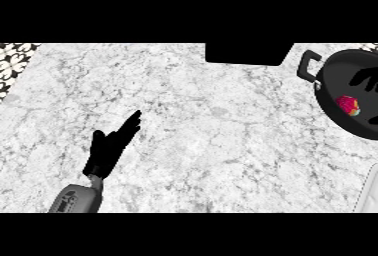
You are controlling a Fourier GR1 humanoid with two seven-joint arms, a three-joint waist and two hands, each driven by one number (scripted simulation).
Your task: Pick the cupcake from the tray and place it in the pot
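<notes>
The cupcake (348,105), red-pink with a teal base, lies inside the black pot (332,95) at the counter's right edge. The pot has a handle (306,65) at its upper left. My right hand (367,80) hangs over the pot's far right, dark against the dark pot. Its fingers look straight and stand apart from the cupcake, holding nothing. Its forearm is out of view. My left hand (111,145) rests open at the lower left, fingers pointing up and to the right. A black tray (247,54) lies at the back edge with nothing showing on it.
White marble counter (207,135) fills the view. A patterned tile strip (13,60) shows at the far left corner. The pot and my right hand are cut off by the right edge.
</notes>
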